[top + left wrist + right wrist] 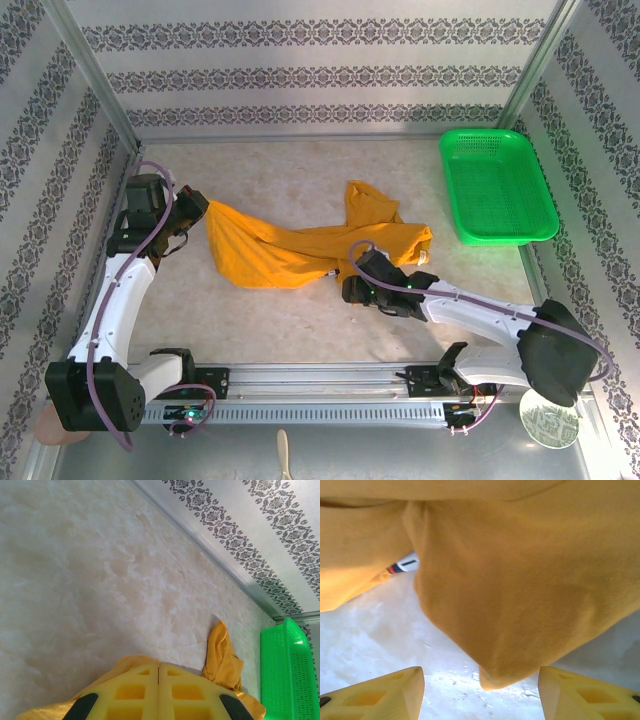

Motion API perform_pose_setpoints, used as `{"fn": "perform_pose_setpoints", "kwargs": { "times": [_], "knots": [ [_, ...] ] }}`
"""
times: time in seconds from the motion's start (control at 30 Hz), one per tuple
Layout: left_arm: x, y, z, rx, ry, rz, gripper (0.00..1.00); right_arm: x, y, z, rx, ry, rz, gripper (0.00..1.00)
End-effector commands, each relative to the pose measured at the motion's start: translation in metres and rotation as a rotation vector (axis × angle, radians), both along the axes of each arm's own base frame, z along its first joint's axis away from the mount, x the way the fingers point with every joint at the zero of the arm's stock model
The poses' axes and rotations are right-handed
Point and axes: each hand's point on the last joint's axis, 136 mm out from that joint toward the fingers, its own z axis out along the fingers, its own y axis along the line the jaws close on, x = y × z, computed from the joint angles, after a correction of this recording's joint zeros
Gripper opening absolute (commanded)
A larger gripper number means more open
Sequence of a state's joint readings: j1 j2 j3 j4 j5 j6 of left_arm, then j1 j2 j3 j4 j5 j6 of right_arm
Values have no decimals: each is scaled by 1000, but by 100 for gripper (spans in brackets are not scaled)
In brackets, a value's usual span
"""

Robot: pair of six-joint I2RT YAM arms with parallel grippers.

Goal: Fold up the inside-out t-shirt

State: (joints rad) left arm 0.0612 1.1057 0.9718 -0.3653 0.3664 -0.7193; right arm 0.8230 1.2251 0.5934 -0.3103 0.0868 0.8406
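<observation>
Left gripper (pixel 198 222) is pressed shut on the shirt's (pixel 290 250) left edge, likely anchoring that end so the bunched cloth can be pulled straight. Right gripper (pixel 480 697) is spread wide, with a hanging corner just ahead between its fingers; it looks lined up for a grab. The shirt lies mid-table (pixel 260 320), its long axis running left to right, with one flap twisting toward the far side.

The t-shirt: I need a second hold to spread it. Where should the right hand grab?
The loose near-edge corner of the t-shirt, from the near side: it points between the open fingers of the right hand; the left hand pinches the left end.
</observation>
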Motion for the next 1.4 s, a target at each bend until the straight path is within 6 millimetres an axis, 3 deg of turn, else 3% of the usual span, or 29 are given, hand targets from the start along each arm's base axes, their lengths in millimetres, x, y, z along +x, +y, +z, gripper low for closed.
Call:
{"fn": "perform_pose_setpoints", "kwargs": {
  "times": [0.0, 0.2, 0.37, 0.4, 0.53, 0.57, 0.67, 0.8, 0.93, 1.13, 1.2, 1.27, 1.37],
  "knots": [
    [3, 4, 15, 5, -59, 4, 0, -5, -9, -11, -56, 22, -39, 63],
    [3, 4, 14, 2, -60, 6, 0, -4, -7, -23, -67, 33, -43, 59],
    [3, 4, 13, -5, -59, 6, 0, 4, 2, -31, -90, 47, -22, 51],
    [3, 4, 12, -5, -58, 6, 0, 5, 2, -32, -96, 47, -21, 45],
    [3, 4, 13, -8, -64, 8, 0, 14, -4, -19, -82, 18, -25, 0],
    [3, 4, 13, -10, -64, 8, 0, 16, -5, -10, -67, 2, -22, 0],
    [4, 4, 18, -6, -78, 8, 0, 26, -18, 36, 3, -72, -28, 0],
    [11, 6, 44, -4, -128, 11, 0, 45, -57, 129, 136, -215, -74, 0],
    [23, 10, 98, -12, -230, 22, 0, 56, -98, 232, 212, -370, -111, 0],
    [25, 18, 199, -22, -424, 55, 0, 60, -135, 354, 277, -599, -181, 0],
    [21, 22, 225, -25, -477, 72, 0, 58, -142, 386, 289, -668, -202, 0],
    [16, 26, 244, -18, -515, 92, 0, 61, -148, 403, 299, -701, -223, 0],
    [10, 31, 258, -14, -535, 113, 0, 63, -149, 425, 355, -738, -232, 0]
  ]
}}
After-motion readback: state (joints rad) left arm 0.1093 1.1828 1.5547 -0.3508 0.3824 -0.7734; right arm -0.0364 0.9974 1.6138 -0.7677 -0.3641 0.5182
